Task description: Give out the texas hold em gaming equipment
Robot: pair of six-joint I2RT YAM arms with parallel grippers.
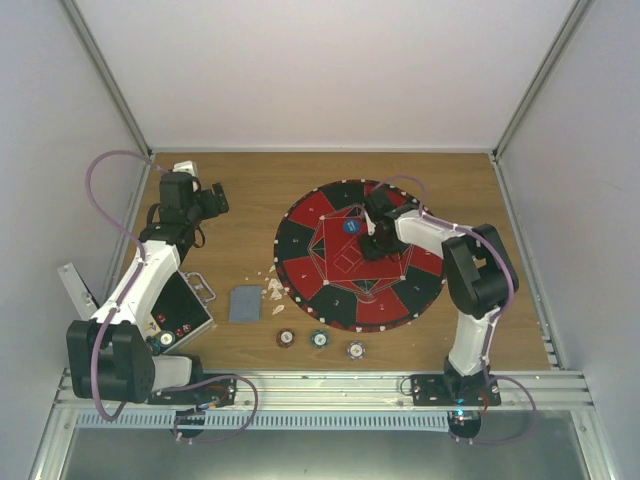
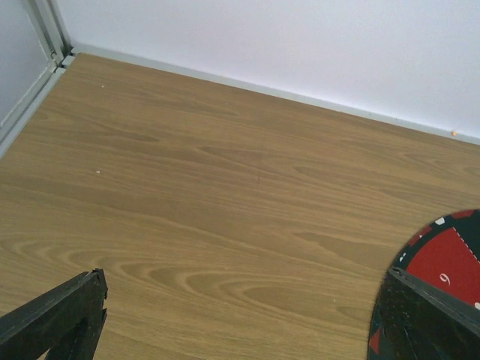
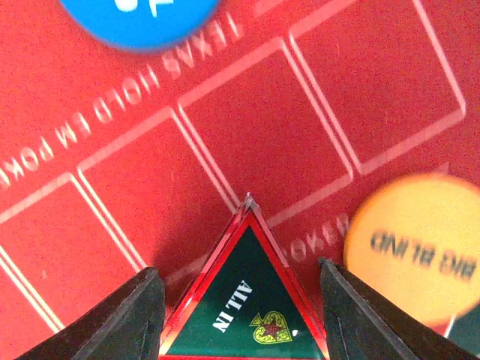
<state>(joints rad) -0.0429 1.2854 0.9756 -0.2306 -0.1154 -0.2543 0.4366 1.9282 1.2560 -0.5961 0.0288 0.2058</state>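
On your left, the left gripper [image 1: 212, 200] hangs spread wide over bare table [image 2: 225, 187] near the far left corner and holds nothing. It has no part in this step.

Moving right, the black case [image 1: 185, 300] lies open beside that arm. Next comes the stack of playing cards [image 1: 244, 302], then three poker chips [image 1: 319, 338] in a row just off the near rim of the mat [image 1: 300, 270]. All of these are well apart from either claw.

The step in hand appears to be on the mat. Your right gripper [image 3: 240, 270] sits low over the red centre with its jaws half open and closing. The ALL IN triangle [image 3: 244, 307] lies flat between them, its point away from the wrist, and neither finger seems to touch it.

If you mean to lift it, its sloping sides would likely squirt it forward as you close. Get the tips right down to the mat and close slowly.

In the wrist view the blue disc [image 3: 139, 19] lies ahead to the left. The orange disc [image 3: 416, 247] sits just outside the right-hand finger, so avoid nudging it.
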